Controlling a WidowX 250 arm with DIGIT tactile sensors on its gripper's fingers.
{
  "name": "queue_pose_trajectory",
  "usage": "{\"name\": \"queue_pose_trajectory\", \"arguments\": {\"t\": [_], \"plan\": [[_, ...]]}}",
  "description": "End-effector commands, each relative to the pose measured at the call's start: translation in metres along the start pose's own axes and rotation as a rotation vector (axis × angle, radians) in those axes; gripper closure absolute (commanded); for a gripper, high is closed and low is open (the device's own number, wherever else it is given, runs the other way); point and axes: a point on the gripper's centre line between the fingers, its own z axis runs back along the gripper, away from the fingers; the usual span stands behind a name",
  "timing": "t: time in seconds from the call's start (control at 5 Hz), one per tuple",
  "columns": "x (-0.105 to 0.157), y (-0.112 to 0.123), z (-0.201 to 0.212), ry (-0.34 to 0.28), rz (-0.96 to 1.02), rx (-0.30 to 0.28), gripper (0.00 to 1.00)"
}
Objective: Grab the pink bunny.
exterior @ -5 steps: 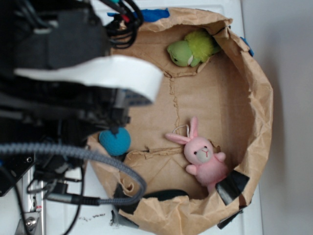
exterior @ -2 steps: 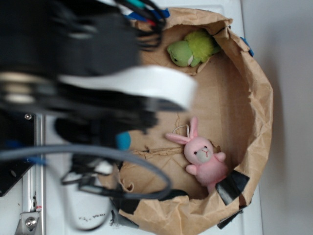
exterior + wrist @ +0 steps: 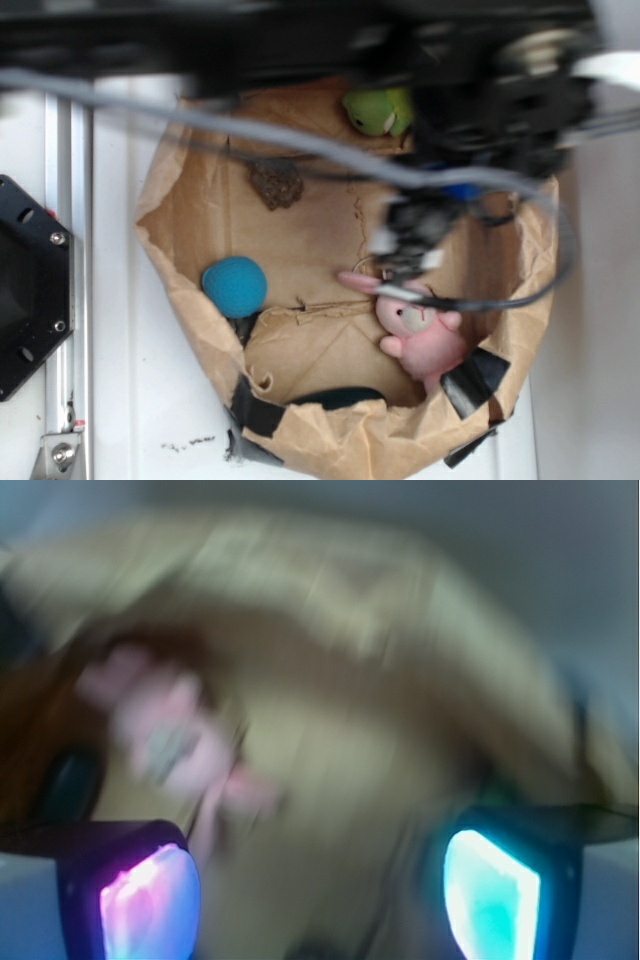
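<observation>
The pink bunny (image 3: 428, 338) lies on its back in the lower right of the brown paper bag (image 3: 178, 290), ears pointing up-left. My gripper (image 3: 402, 262) hangs blurred just above its head and ears, partly covering them. In the wrist view the picture is smeared by motion. The bunny (image 3: 160, 735) shows as a pink blur at upper left, beyond my left finger (image 3: 150, 905). My gripper (image 3: 320, 905) is open, its two lit pads stand wide apart, and only bag paper shows between them.
A green plush toy (image 3: 372, 108) lies at the bag's top, partly under my arm. A teal ball (image 3: 235, 287) rests at the left and a dark brown lump (image 3: 275, 183) at upper left. Black tape (image 3: 476, 380) patches the bag's rim. A black box (image 3: 25, 290) and metal rail (image 3: 64, 170) stand at left.
My arm has swung from the left side across to the right, over the bunny. The teal ball and the bag's left half are now uncovered. The toys have not moved.
</observation>
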Motion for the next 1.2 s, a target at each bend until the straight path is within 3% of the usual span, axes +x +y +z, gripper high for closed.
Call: {"name": "queue_pose_trajectory", "arguments": {"t": [0.0, 0.6, 0.8, 1.0], "plan": [[-0.006, -0.024, -0.004, -0.06, -0.236, -0.064, 0.0], [-0.006, -0.024, -0.004, -0.06, -0.236, -0.064, 0.0], [-0.032, -0.056, -0.006, -0.052, -0.335, -0.038, 0.0], [-0.044, -0.057, -0.003, -0.075, -0.403, -0.055, 0.0]]}}
